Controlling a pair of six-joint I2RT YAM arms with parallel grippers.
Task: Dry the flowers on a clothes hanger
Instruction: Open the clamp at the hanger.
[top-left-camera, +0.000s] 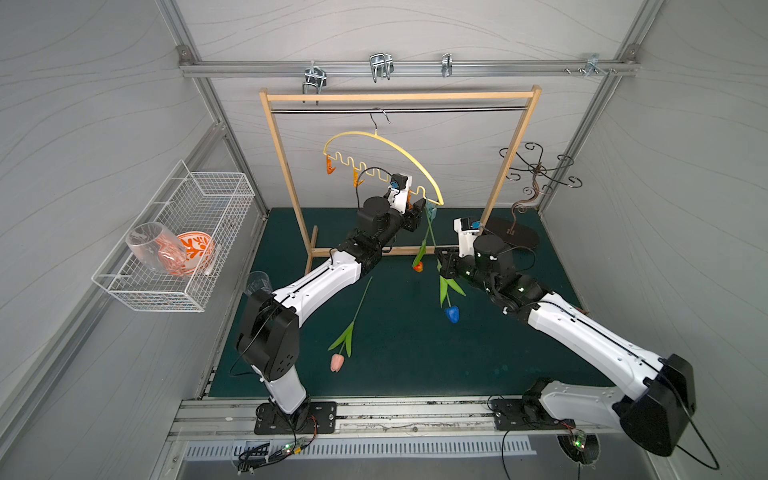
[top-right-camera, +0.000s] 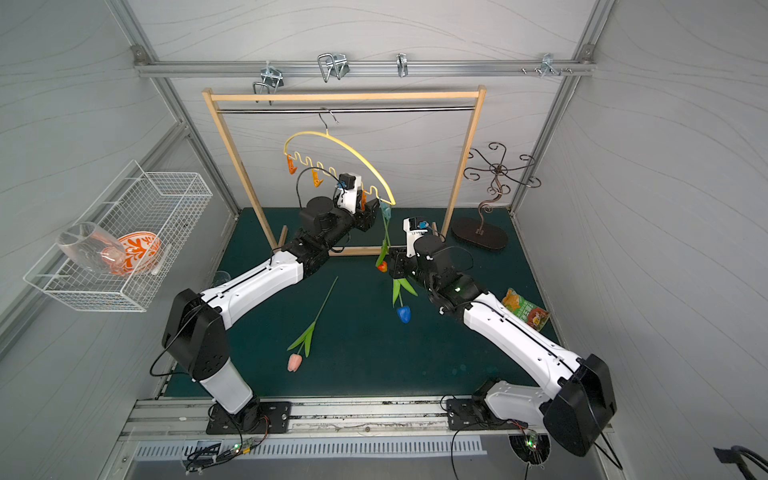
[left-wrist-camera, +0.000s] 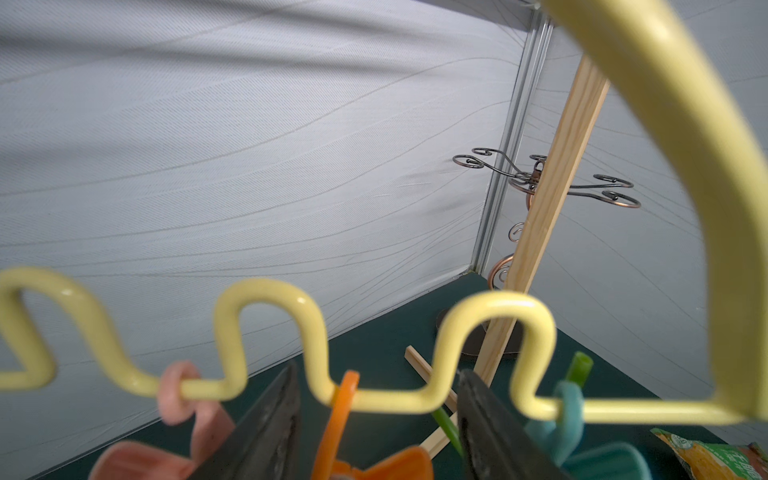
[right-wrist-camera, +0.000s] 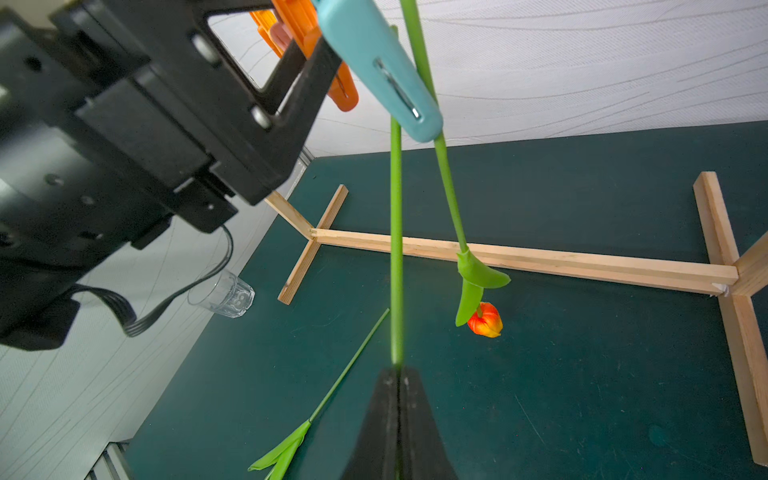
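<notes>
The pale yellow clothes hanger (left-wrist-camera: 665, 83), wavy along its lower edge, hangs by a metal hook from the wooden rack (top-left-camera: 399, 97), right above my left hand (left-wrist-camera: 376, 374). That hand is about half open, 1 finger either side of an orange clothespin (left-wrist-camera: 340, 407); I cannot tell if they touch it. Just beside that hand, a teal clothespin (right-wrist-camera: 374, 62) grips the orange tulip (right-wrist-camera: 485, 320), head down. My right hand (right-wrist-camera: 398, 370) is clamped tight on the stem of the blue tulip (top-left-camera: 452, 313). The pink tulip (top-left-camera: 337, 362) lies on the dark green desk (top-left-camera: 395, 365), apart from both hands. The snack bag (top-right-camera: 524, 309) has print too blurred to read. The walls are pale grey.
</notes>
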